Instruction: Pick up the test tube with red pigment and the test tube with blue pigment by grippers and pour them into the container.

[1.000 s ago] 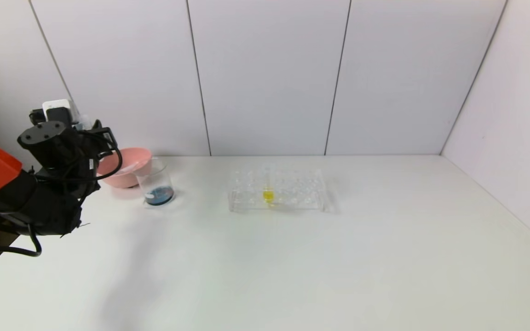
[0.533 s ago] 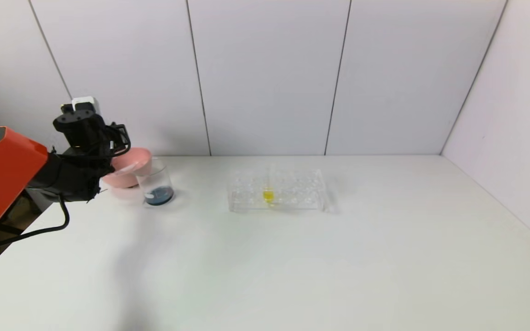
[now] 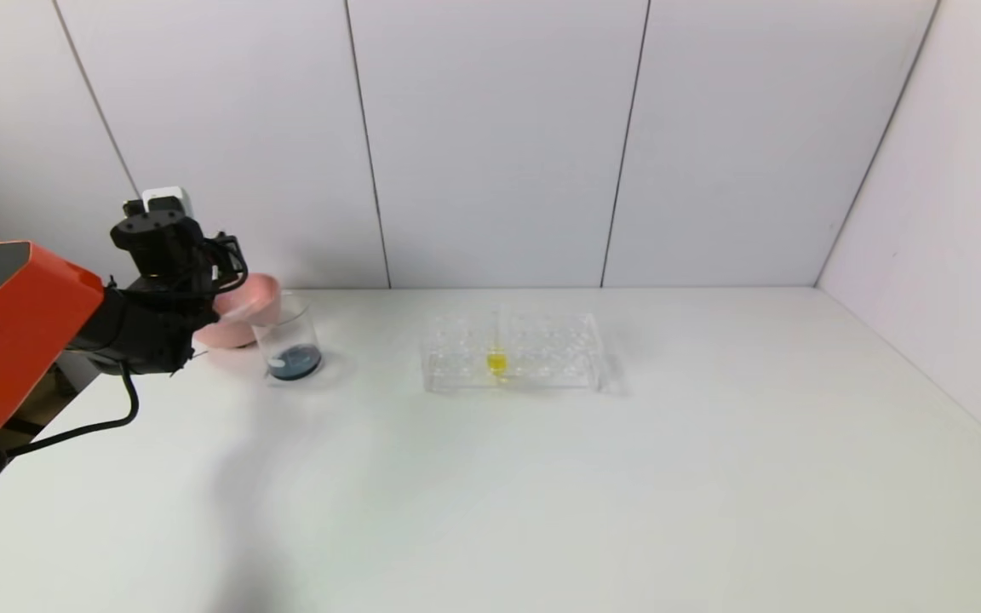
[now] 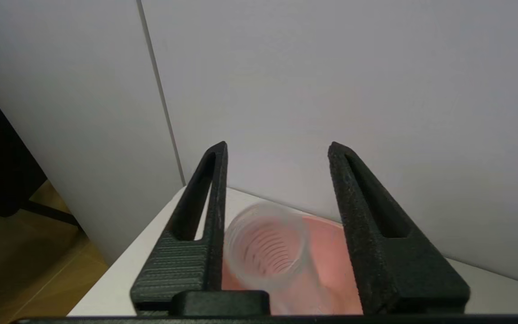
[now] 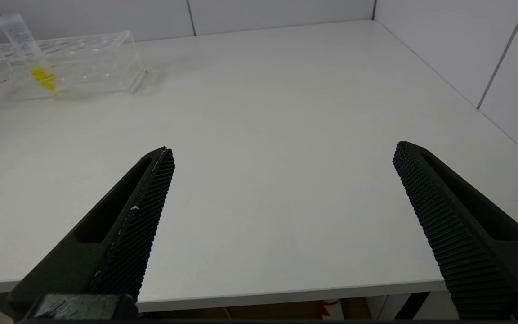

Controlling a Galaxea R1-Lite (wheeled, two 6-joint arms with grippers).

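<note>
My left gripper hangs over the pink bowl at the table's far left, with its jaws apart. A clear empty tube sits blurred in the gap, mouth toward the camera, close to one finger and clear of the other. I see no red or blue on it, so I cannot tell which test tube it is. The container, a glass beaker, stands just right of the bowl with dark blue liquid in its bottom. My right gripper is open and empty above the table's near edge.
A clear tube rack stands mid-table with one tube of yellow liquid upright in it. The pink bowl sits against the back wall, near the table's left edge. White wall panels close off the back and right.
My left arm has swung away from me and to the right, up to the pink bowl. The beaker, the bowl and the rack have stayed put.
</note>
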